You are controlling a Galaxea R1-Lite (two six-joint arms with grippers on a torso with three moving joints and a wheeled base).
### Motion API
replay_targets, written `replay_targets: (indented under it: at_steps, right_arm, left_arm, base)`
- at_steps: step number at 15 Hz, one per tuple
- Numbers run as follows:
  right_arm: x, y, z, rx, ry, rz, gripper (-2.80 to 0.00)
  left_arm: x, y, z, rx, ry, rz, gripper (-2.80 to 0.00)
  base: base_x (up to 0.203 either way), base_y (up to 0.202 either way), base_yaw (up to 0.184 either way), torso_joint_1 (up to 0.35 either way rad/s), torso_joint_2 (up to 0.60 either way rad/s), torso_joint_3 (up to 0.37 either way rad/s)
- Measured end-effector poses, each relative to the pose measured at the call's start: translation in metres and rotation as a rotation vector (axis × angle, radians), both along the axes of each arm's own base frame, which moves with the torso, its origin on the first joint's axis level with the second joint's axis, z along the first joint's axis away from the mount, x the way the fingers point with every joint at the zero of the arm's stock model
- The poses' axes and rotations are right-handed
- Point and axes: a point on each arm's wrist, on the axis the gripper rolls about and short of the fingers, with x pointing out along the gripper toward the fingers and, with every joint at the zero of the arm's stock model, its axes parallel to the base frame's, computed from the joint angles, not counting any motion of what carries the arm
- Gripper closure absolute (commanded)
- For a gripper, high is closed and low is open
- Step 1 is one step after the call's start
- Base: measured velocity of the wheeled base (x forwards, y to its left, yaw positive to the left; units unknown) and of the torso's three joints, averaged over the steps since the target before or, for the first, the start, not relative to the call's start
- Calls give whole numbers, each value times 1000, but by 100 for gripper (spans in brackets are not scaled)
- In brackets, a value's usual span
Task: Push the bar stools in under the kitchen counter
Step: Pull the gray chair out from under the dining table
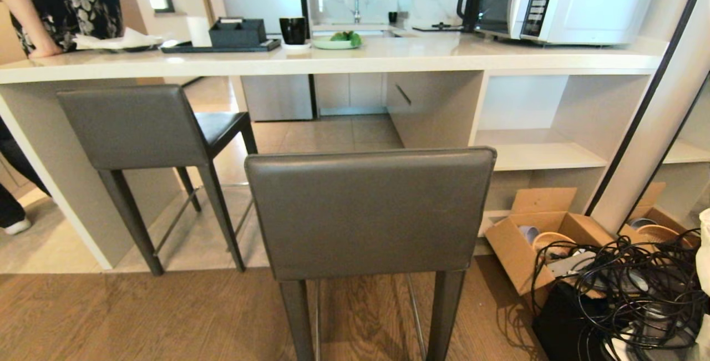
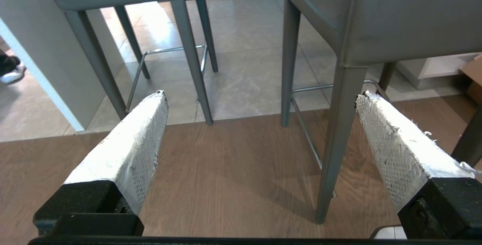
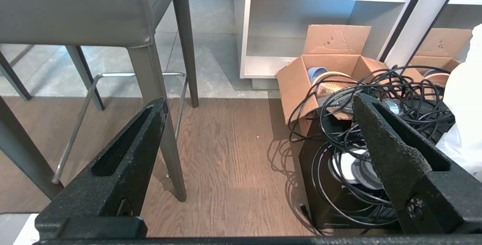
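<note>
Two dark grey bar stools face the kitchen counter (image 1: pixel 388 59). The near stool (image 1: pixel 370 211) stands on the wood floor straight ahead, its backrest toward me, well back from the counter. The far stool (image 1: pixel 138 128) stands to the left, angled, its seat partly under the counter's edge. Neither arm shows in the head view. My left gripper (image 2: pixel 261 98) hangs open over the wood floor, the near stool's leg (image 2: pixel 339 132) beyond its white fingers (image 2: pixel 128 151). My right gripper (image 3: pixel 260 104) is open too, beside that stool's other leg (image 3: pixel 158 124), holding nothing.
A person leans on the counter at the far left (image 1: pixel 61 0). An open cardboard box (image 1: pixel 532 239) and a black box with tangled cables (image 1: pixel 621 289) sit on the floor at the right. A microwave (image 1: pixel 571 0), tray (image 1: pixel 222 45) and cup (image 1: pixel 293 31) stand on the counter.
</note>
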Motion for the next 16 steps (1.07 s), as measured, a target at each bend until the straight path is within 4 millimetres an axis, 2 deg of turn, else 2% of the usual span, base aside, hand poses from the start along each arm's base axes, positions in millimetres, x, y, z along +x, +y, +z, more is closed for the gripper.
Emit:
replay_targets:
  at_steps: [6,7,8,16]
  right_arm:
    - [0,0,0,81,0,-17,-280]
    - [0,0,0,81,0,-18,-280]
    - [0,0,0,82,-5,-17,0]
    - [2,0,1,84,-45,-14,0]
  left_arm:
    - [0,0,0,0,0,1,-280]
    - [0,0,0,0,1,-1,0]
    - [0,0,0,4,3,0,0]
    - [0,1,0,-6,2,25,0]
  base:
    - [0,0,0,0,0,0]
    - [0,0,0,0,0,0]
    - [0,0,0,0,0,0]
    - [0,0,0,0,0,0]
